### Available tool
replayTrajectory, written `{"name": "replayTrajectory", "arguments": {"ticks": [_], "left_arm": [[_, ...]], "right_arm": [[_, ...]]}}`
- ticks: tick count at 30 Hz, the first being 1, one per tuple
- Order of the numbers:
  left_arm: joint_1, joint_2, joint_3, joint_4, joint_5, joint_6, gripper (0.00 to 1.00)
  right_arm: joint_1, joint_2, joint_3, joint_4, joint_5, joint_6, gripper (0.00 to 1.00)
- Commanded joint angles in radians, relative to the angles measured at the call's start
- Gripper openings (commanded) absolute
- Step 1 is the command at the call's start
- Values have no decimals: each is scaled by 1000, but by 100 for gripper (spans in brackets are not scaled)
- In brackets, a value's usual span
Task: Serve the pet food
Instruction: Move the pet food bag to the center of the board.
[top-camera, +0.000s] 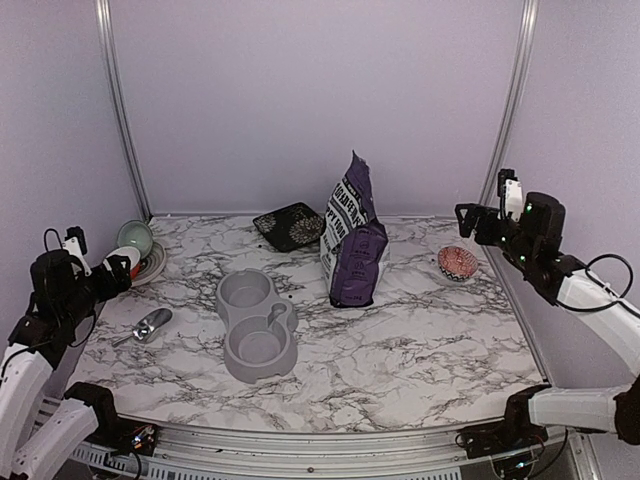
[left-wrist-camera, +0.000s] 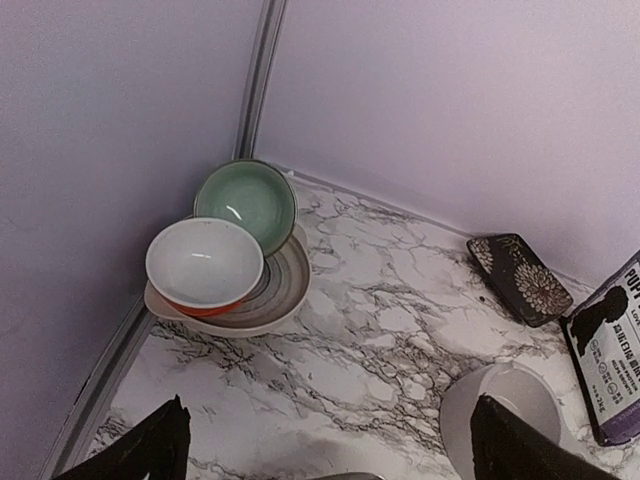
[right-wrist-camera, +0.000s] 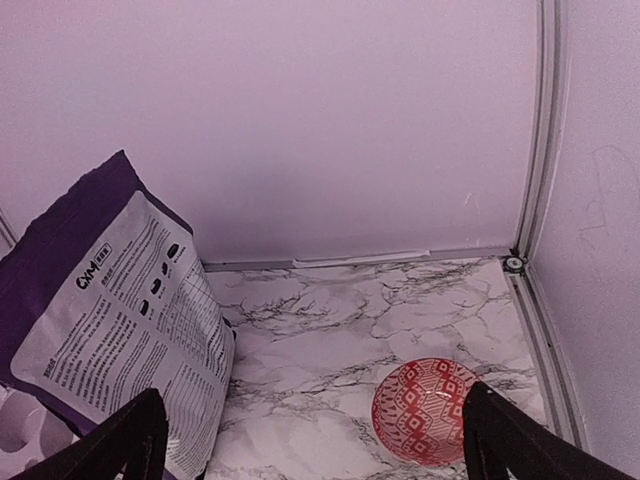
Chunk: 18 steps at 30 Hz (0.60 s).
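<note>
Just behind and to the right of the grey double bowl (top-camera: 232, 322), the purple-and-white bag (top-camera: 355, 240) is seen standing upright. No loose pet food is visible anywhere and both compartments of the bowl look empty, so the kibble is judged to be inside the bag. To the left of the bowl, apart from it, the metal scoop (top-camera: 150, 325) lies flat on the marble top.

Farther left of the bowl, beyond the scoop, the left gripper (left-wrist-camera: 325, 440) is held with its jaws spread wide and nothing between them. Well to the right of the bowl, past the bag, the right gripper (right-wrist-camera: 310, 440) is raised, likewise spread and empty.

The task is judged to be at its opening step, with nothing yet grasped. Next, the scoop's low, thin handle would likely have to be taken by the left gripper and the bag steadied by the right.
</note>
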Motion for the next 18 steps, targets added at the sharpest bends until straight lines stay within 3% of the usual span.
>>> {"name": "replayTrajectory", "arguments": {"ticks": [1, 7, 18], "left_arm": [[4, 35, 60, -127, 59, 5, 99], [-1, 44, 47, -155, 111, 15, 98], [0, 150, 57, -157, 100, 21, 99]], "right_arm": [[15, 38, 112, -95, -70, 39, 100], [56, 94, 236, -194, -127, 39, 100], [334, 265, 509, -371, 49, 64, 100]]}}
